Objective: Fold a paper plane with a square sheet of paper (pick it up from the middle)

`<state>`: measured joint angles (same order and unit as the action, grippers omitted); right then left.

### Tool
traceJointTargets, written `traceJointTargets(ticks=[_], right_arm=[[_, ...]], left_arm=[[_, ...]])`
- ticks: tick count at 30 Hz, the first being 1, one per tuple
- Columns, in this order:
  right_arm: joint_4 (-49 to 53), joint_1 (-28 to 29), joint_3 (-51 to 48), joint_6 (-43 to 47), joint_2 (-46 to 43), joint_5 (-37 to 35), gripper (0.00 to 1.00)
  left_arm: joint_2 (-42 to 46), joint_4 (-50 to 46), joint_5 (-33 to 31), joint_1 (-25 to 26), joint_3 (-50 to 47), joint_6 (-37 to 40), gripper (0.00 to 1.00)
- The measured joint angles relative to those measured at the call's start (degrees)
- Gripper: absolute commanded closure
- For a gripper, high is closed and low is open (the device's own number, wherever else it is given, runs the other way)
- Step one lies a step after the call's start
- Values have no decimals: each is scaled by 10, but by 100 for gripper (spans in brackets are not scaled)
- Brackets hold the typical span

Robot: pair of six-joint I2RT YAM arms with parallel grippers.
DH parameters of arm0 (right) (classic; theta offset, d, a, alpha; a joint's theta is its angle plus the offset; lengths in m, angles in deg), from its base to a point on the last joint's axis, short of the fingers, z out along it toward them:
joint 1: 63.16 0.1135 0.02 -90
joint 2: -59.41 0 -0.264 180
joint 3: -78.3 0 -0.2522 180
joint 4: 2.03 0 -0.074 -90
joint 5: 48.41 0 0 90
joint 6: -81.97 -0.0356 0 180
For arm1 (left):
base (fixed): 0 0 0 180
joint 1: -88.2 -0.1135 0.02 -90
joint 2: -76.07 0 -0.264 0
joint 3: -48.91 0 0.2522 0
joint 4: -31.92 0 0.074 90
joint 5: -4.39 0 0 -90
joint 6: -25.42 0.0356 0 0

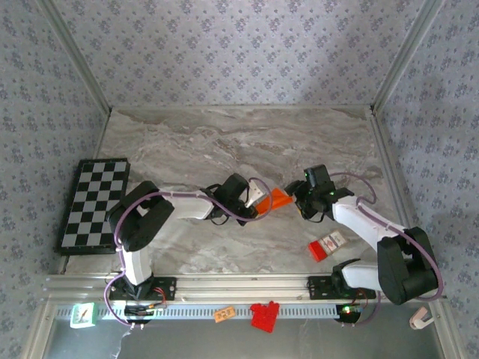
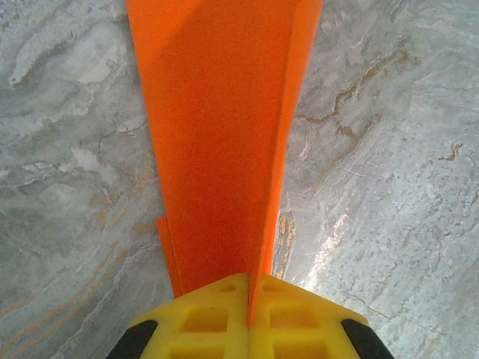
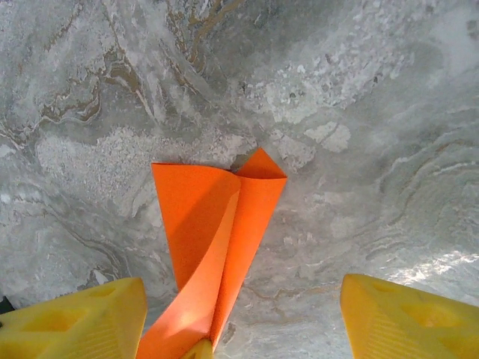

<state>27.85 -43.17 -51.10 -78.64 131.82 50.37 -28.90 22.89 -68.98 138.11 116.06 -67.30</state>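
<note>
The paper plane [image 1: 279, 198], bright orange paper folded long and narrow with a centre crease, sits at the middle of the marble table between my two grippers. My left gripper [image 1: 260, 196] is shut on its narrow end. In the left wrist view the yellow fingers [image 2: 206, 318] are pressed together on the crease, and the paper plane [image 2: 224, 134] widens away from them above the table. My right gripper [image 1: 301, 196] stands open just right of the paper. In the right wrist view its gripper [image 3: 241, 320] is spread wide and the paper plane [image 3: 213, 224] lies between and beyond the fingers, flaps slightly apart.
A black-and-white checkerboard [image 1: 93, 203] lies at the left table edge. A small red-and-white box [image 1: 327, 246] lies near the right arm's base. Red plastic blocks [image 1: 264, 314] and a small orange tag [image 1: 224, 314] sit on the front rail. Patterned walls enclose the table.
</note>
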Motion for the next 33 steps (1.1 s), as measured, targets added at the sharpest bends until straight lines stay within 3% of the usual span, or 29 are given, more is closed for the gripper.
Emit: traceJointTargets(ticks=[7, 16, 24, 33], right_arm=[[-1, -1, -1, 16, 0, 3, 29], [-50, 2, -3, 61, 14, 36, 30], [-91, 50, 9, 135, 83, 63, 32], [-122, 87, 51, 217, 145, 82, 35]], left_arm=[[-13, -24, 10, -9, 23, -30, 100], [-5, -30, 5, -38, 15, -138, 100], [24, -52, -11, -50, -4, -202, 100], [25, -68, 30, -67, -4, -225, 100]])
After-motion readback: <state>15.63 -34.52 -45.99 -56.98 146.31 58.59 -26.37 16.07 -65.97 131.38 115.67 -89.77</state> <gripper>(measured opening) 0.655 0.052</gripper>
